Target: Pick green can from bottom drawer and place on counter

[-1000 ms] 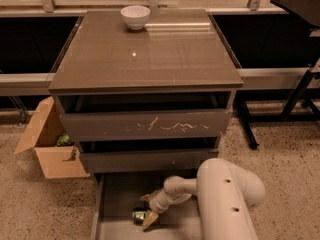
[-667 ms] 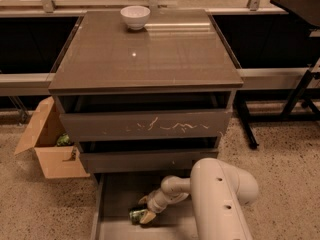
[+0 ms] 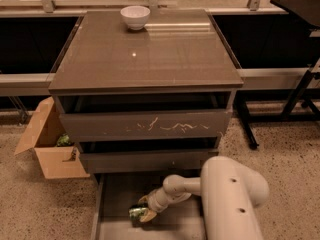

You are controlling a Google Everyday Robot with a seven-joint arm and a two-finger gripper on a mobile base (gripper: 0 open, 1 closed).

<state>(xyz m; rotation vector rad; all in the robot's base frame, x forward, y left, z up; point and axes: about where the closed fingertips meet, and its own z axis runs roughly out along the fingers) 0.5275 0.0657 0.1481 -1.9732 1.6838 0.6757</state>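
The bottom drawer (image 3: 117,194) is pulled out below the cabinet, its flat grey floor showing. The green can (image 3: 136,213) lies on its side on the drawer floor near the front. My gripper (image 3: 145,209) reaches down into the drawer from the right on a cream arm, with its fingers on either side of the can's right end. The counter (image 3: 150,54) is the glossy grey-brown top of the cabinet above.
A white bowl (image 3: 135,17) stands at the back of the counter. An open cardboard box (image 3: 47,144) sits on the floor left of the cabinet. A black table leg (image 3: 295,99) stands at the right. My arm's large cream housing (image 3: 232,199) covers the drawer's right side.
The gripper has closed on the can in the drawer.
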